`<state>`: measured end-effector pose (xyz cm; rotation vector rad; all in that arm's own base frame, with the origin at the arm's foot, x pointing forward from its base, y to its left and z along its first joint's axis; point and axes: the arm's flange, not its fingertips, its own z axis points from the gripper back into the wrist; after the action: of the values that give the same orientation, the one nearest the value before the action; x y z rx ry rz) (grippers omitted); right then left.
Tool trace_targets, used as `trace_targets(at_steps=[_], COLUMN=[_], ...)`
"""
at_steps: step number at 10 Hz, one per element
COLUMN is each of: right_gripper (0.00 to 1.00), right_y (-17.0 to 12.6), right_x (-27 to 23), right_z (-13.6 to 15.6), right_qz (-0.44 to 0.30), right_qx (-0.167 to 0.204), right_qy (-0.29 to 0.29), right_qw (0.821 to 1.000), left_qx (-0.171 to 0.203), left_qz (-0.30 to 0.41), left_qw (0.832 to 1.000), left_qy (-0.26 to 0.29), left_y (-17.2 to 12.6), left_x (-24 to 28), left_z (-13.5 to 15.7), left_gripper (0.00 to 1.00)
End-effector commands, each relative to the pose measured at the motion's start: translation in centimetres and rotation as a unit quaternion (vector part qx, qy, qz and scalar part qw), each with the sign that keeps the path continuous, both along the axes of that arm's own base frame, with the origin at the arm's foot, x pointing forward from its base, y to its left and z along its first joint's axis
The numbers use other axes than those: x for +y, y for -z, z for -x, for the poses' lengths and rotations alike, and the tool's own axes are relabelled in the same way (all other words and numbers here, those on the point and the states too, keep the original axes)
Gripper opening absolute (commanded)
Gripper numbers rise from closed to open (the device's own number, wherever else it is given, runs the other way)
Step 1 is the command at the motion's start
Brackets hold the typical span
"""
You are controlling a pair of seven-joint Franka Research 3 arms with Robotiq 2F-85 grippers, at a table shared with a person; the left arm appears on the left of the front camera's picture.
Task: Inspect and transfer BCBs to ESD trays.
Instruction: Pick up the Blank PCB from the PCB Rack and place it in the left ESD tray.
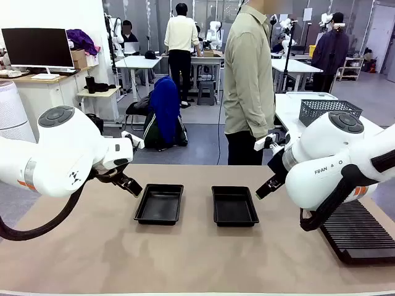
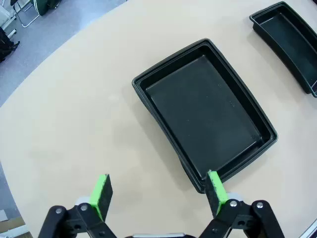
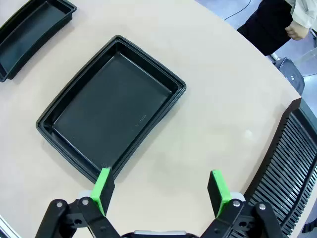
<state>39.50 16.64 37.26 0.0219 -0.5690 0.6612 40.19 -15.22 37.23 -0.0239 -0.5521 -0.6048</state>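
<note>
Two empty black ESD trays lie side by side mid-table, the left tray (image 1: 159,204) and the right tray (image 1: 234,206). The BCBs are out of view. My left gripper (image 1: 126,184) hovers just left of the left tray, open and holding nothing. In the left wrist view the left gripper (image 2: 158,186) hangs over that tray's (image 2: 205,114) near corner, with the other tray (image 2: 290,37) beyond. My right gripper (image 1: 266,186) hovers just right of the right tray, open and bare. Seen from the right wrist, the right gripper (image 3: 161,183) stands above that tray's (image 3: 111,106) edge.
A long black ribbed rack (image 1: 358,231) lies at the table's right edge, close under my right arm, its slats (image 3: 292,163) near the right gripper. A person (image 1: 249,80) stands at the far side behind the trays. Bare tabletop stretches in front of the trays.
</note>
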Motion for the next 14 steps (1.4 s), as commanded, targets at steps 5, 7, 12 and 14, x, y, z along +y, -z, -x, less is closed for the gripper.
trace_targets(at_steps=[5,7,12,14], right_gripper=[1.00,1.00,1.00,1.00], right_y=[0.0,0.0,-1.5,-4.8], right_x=[0.0,0.0,-1.0,-2.9], right_z=[0.0,0.0,0.0,1.3], right_qz=[0.000,0.000,-0.033,-0.075], right_qx=[0.000,0.000,0.011,0.041], right_qy=[0.000,0.000,0.010,0.019], right_qw=[1.000,1.000,0.999,0.996], left_qx=[0.000,0.000,0.013,0.031], left_qz=[0.000,0.000,0.038,0.083], left_qw=[1.000,1.000,0.999,0.996], left_qy=[0.000,0.000,-0.002,-0.004], left_y=[0.0,0.0,-1.2,-4.2], left_x=[0.0,0.0,0.9,2.3], left_z=[0.0,0.0,-0.3,0.8], left_gripper=[1.00,1.00,1.00,1.00])
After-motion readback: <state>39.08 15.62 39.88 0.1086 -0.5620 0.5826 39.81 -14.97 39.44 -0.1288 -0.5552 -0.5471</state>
